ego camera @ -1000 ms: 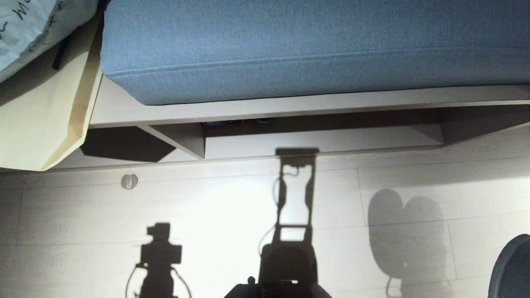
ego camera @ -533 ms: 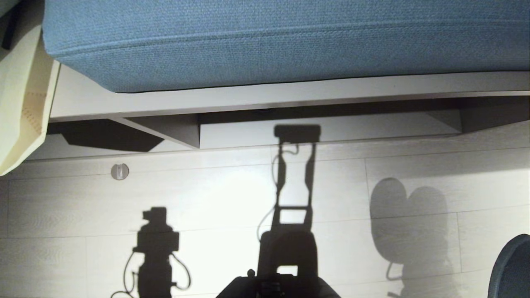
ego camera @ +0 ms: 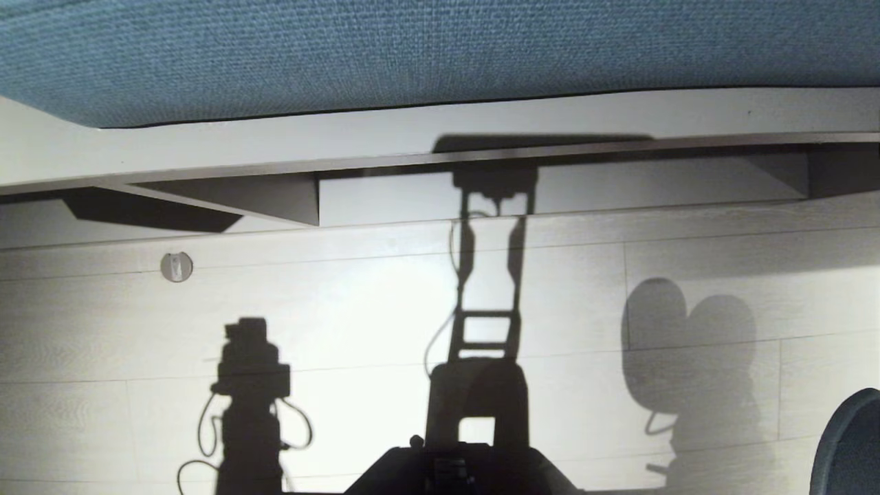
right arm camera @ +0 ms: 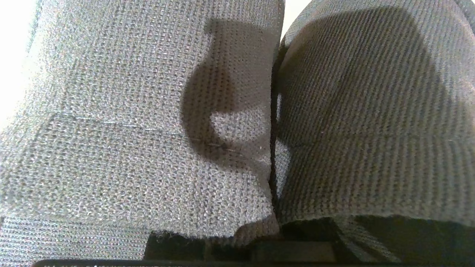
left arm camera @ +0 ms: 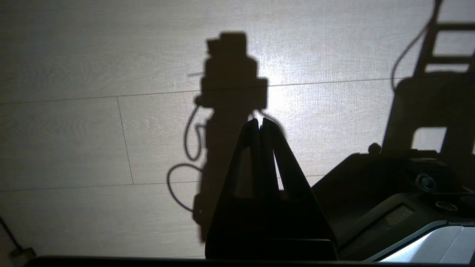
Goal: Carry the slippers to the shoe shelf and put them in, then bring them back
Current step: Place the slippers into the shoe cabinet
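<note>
I note view has dropped and closed on shelf since a second ago: cubby mouth now nearer, blue cushion above it. Right gripper clamped on slippers, short of shelf. Left gripper closed, empty, parked. Insertion pending

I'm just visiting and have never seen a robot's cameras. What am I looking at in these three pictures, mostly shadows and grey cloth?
The wide picture comes from a camera on the robot's head, looking down at a pale floor. The dark shapes there are the robot's own shadows. Ahead is a low shoe shelf under a blue cushion. The other two come from cameras on its wrists. One shows the left gripper, a two-fingered claw, shut and empty above the floor. The other is filled by the slippers, a grey knitted pair side by side, hanging right before the lens. The right gripper itself is hidden behind them.
</note>
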